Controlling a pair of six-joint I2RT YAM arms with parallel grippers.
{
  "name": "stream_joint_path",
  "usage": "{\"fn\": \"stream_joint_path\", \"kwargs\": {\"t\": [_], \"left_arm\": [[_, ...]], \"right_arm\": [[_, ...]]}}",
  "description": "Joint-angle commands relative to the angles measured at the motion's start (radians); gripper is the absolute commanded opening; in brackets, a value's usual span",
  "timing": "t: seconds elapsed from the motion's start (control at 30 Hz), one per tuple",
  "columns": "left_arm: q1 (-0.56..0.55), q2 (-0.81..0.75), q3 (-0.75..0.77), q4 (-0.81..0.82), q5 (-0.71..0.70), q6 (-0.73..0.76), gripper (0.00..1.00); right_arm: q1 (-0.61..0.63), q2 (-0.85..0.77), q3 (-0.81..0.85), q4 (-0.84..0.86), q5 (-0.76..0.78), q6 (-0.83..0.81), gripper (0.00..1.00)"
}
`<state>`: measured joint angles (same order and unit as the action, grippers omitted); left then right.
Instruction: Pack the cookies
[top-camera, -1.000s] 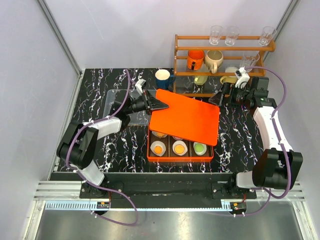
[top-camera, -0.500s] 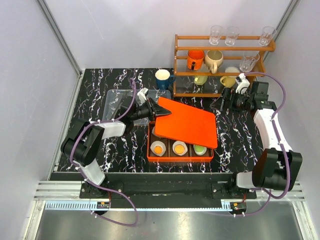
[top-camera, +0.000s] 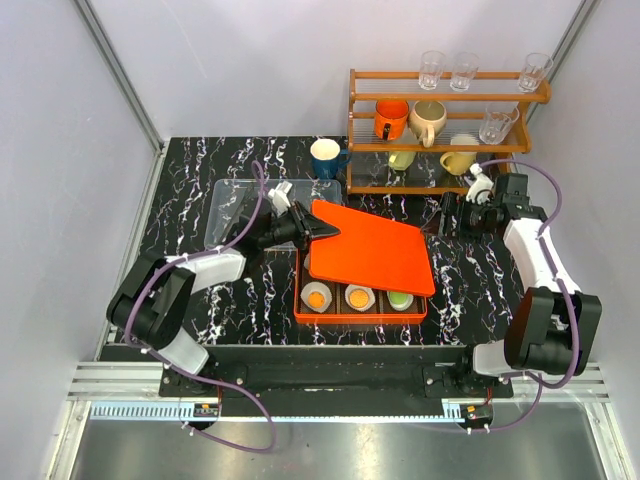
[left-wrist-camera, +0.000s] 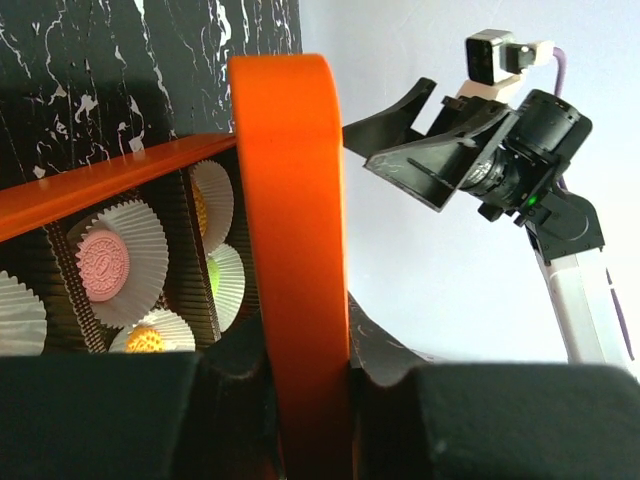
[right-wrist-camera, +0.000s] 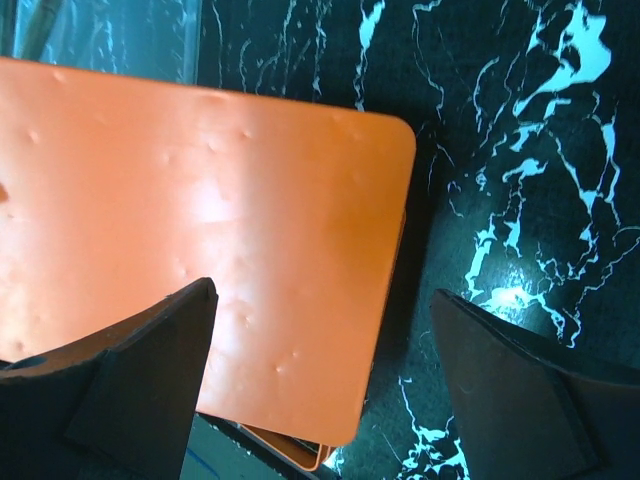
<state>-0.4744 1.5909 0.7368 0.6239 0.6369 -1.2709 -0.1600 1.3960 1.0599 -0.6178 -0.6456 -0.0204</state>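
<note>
1. A metal rail runs along the near edge, with both arm bases bolted behind it.
2. The surface is black marble with white veins, closed in by plain grey walls on three sides.
3. Nearest on it stands an orange box. Its front row is uncovered and holds three cookies in white liners: orange, orange and green.
4. An orange lid lies tilted over the far row of the box.
5. The left tool is pinched narrow on the lid's far left corner, so the cookies lie just to its near right, under and in front of the lid.
6. The right tool gapes wide and holds nothing. It is beyond the lid's far right corner, apart from it and well apart from the cookies.
7. A clear tray lies to the left behind the left tool.
8. Farther back stand a blue mug and a wooden rack with mugs and glasses.
9. Only the left wrist view looks under the lid, edge-on between its fingers, to a pink cookie in the hidden row.
10. Only the right wrist view shows the lid's dimpled top between its spread fingers.
</note>
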Motion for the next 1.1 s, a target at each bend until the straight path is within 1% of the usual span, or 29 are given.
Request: {"fn": "stream_joint_path", "kwargs": {"t": [0.0,0.3,0.57,1.07], "left_arm": [[-0.012,-0.074,-0.014,-0.012,-0.062,0.062,0.00],[-0.035,-0.106,-0.042,-0.059,-0.094,0.085,0.00],[-0.056,-0.131,-0.057,-0.118,-0.108,0.105,0.00],[-0.082,-0.152,-0.073,-0.168,-0.120,0.122,0.00]], "right_arm": [[-0.006,0.032,-0.020,-0.030,0.008,-0.029,0.95],[-0.004,0.115,-0.020,-0.039,-0.009,-0.036,0.91],[-0.003,0.141,-0.014,-0.040,-0.011,-0.035,0.91],[0.028,0.193,0.005,-0.060,-0.026,-0.032,0.90]]}}
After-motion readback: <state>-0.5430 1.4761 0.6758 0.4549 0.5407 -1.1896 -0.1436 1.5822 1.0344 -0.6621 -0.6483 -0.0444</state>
